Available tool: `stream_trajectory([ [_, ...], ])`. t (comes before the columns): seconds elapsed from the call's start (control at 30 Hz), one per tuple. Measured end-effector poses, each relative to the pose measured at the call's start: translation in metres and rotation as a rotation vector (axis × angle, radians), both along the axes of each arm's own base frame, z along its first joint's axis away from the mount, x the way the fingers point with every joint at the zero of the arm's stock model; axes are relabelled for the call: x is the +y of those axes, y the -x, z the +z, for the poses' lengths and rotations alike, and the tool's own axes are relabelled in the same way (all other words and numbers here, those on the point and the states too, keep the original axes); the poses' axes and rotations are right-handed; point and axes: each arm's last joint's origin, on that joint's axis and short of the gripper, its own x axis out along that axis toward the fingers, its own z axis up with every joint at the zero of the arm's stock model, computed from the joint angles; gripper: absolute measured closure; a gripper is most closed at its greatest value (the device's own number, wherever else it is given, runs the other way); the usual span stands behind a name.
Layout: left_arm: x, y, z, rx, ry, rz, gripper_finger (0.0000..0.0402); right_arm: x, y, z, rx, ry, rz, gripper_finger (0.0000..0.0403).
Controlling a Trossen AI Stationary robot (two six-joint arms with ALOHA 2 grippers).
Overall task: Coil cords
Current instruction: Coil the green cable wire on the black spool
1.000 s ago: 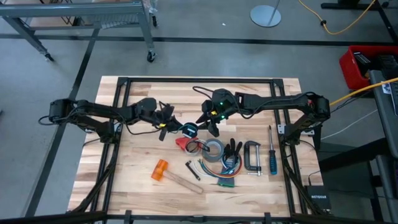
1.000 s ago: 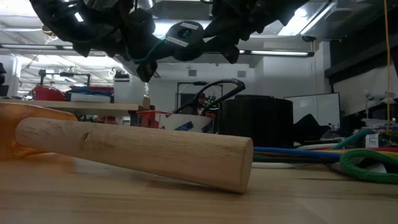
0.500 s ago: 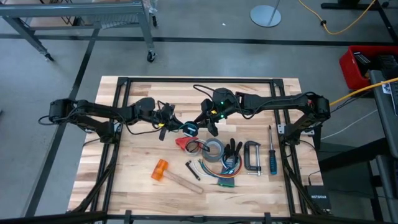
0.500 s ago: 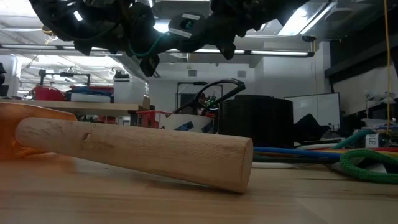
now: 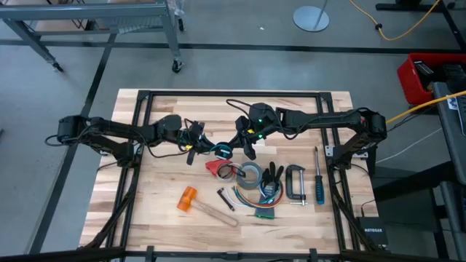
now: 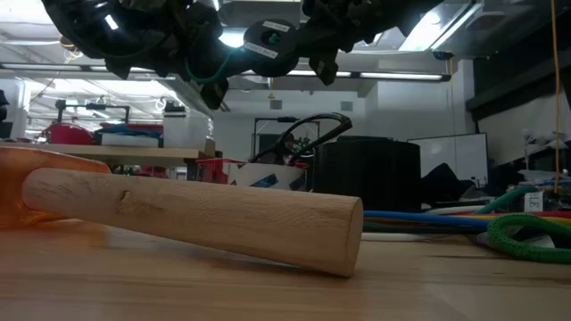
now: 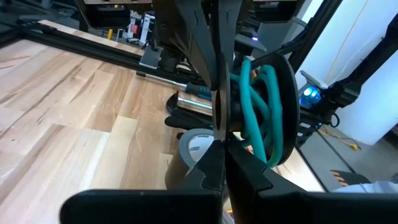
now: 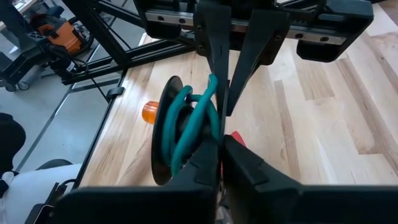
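Wooden bench [image 5: 153, 189], frame centre: left tool [image 5: 198, 140] and right tool [image 5: 244, 142] both clamp the cord reel [image 5: 222, 150], mid-winding; next, feed slack teal cord [image 8: 193, 124].

Hammer handle [image 6: 192, 218] — bare, matt wood.

Both arms reach inward, left tool [image 5: 198, 138] and right tool [image 5: 244, 140] clamped shut, raised mid-table.

We've got bright, even overhead light on the table [image 5: 160, 218], barely any shadows. Low down, the ceiling strip lights [image 6: 393, 77] glare white and the hammer handle [image 6: 192, 218] up close looks soft. Both wrist cams blur near their own fingers.
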Motion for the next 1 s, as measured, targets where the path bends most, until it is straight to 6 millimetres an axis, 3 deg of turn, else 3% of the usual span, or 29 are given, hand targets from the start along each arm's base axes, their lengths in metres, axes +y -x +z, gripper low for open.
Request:
stream_trajectory([
  [0.47,0.008,0.001,0.000,0.008,0.068,0.042,0.0355,0.000,0.000,-0.001,0.009,-0.001,-0.002,0.0400],
  [0.73,0.034,0.007,0.000,0.019,0.132,0.150,0.0310,-0.005,0.002,-0.004,0.035,0.079,-0.058,0.0401],
  [1.0,0.064,0.018,0.000,0.008,0.127,0.288,0.0312,-0.026,0.008,-0.009,0.105,0.092,-0.146,0.0401],
])
